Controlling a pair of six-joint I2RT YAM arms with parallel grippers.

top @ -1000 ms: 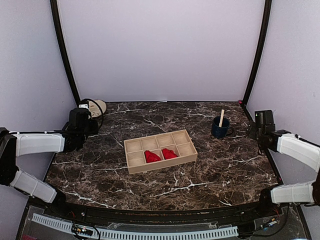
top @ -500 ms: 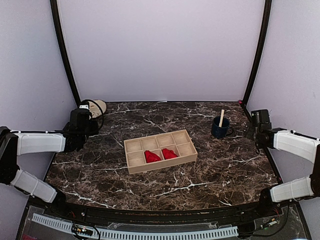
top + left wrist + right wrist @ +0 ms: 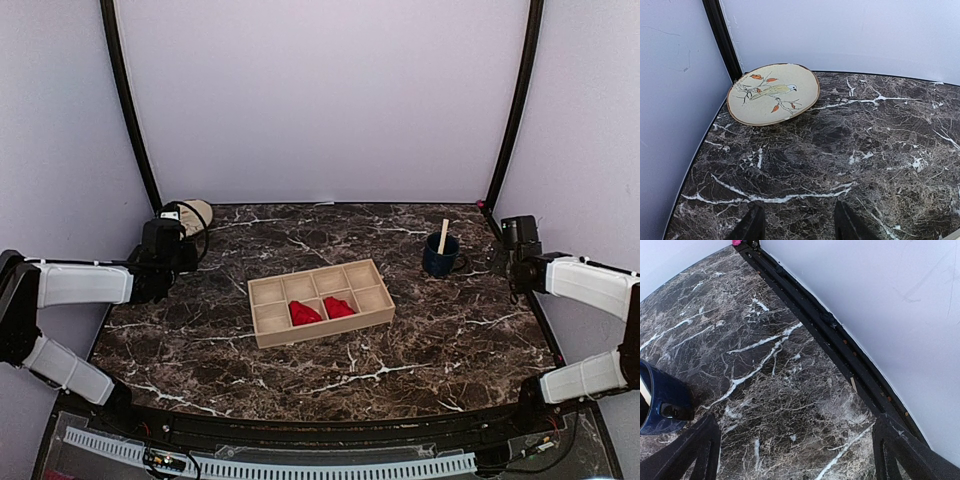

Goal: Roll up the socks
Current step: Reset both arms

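Presently, the red socks [image 3: 305, 313] are lying bunched in the two middle compartments of the near row of the wooden tray [image 3: 322, 329], which is sitting mid-counter [image 3: 200, 350]. Judged from their crumpled look, they are handling as light, soft and limp. They are not fragile or slippery, but they are likely to sag and unfold once lifted. The compartment walls are crowding them, so the best hold is looking like a pinch from above on the highest fold. Cuff and toe cannot be told apart at this range.

Farther back, both arms are hanging well apart from the tray. The left pincer [image 3: 800, 227] is hovering over bare counter with its jaws partly apart and gripping nothing. The right pincer [image 3: 795, 455] is standing spread wide, also empty, just beside the blue mug [image 3: 440, 258], which is carrying a wooden stick [image 3: 443, 236].

Farthest, a bird-painted plate [image 3: 772, 93] is resting in the far-left corner, seemingly tilted.
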